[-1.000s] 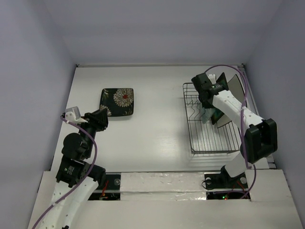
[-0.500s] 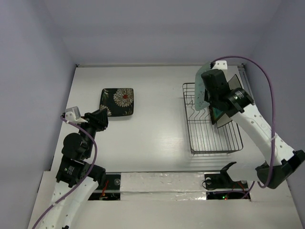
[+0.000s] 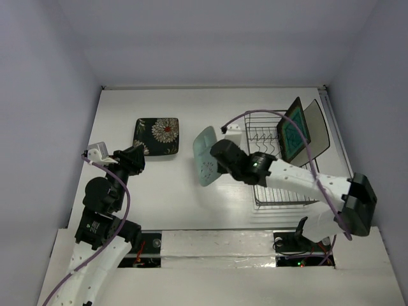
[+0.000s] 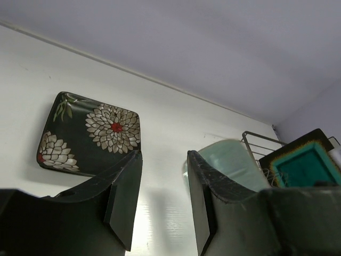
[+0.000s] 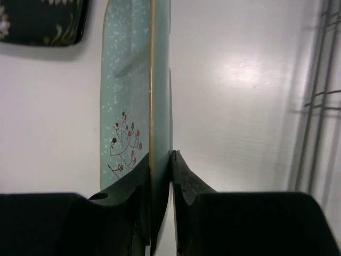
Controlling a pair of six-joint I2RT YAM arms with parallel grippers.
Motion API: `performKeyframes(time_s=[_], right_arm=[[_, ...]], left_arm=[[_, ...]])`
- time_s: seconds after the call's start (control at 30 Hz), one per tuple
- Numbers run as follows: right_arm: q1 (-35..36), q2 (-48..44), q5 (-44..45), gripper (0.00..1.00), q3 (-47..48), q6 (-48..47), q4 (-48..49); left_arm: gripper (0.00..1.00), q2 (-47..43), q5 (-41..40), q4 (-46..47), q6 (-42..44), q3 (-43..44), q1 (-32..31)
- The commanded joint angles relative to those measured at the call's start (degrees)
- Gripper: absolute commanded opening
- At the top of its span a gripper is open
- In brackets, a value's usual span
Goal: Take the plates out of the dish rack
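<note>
While the right pincer [image 5: 160, 160] is clamped on the near edge of the pale mint-green plate [image 3: 205, 164], that plate stands on edge out of the dish rack [image 3: 287, 203], over the table [image 3: 217, 102] between the rack and the black flowered plate [image 3: 157, 136]. The right wrist view shows it edge-on, one finger on each side. Its speckled green face, with a small sprig of red and dark berries, is turned to the left of that view. Whether its lower edge touches the table cannot be told.

The black flowered plate lies flat on the table, well to the left of the rack.

Two plates are in the rack, at its far right corner. The teal-centred plate [image 3: 294, 131] with its dark rim stands tilted. Just beside it on the right leans the square plate [image 3: 317, 129] showing its pale greyish side.

The right arm reaches leftward across the rack's near left corner. The left pincer [image 4: 162, 181] sits low at the left of the table, near the flowered plate's near edge, its fingers [image 4: 128, 197] apart with nothing between them.
</note>
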Motion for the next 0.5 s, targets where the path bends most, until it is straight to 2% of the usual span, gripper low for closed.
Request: performKeyframes(time_s=[0.0, 0.23, 0.47], right_arm=[[2.9, 1.4, 3.9, 0.00, -1.3, 10.1, 16.5], [4.8, 4.1, 2.8, 0.00, -9.9, 18.0, 23.6], [6.6, 6.1, 0.7, 0.00, -17.2, 23.0, 26.4]], left_arm=[[0.36, 0.7, 0.2, 2.1, 0.1, 0.3, -0.2], [0.37, 1.0, 0.2, 2.1, 0.1, 0.3, -0.2], [0.37, 0.9, 0.2, 2.1, 0.1, 0.2, -0.2]])
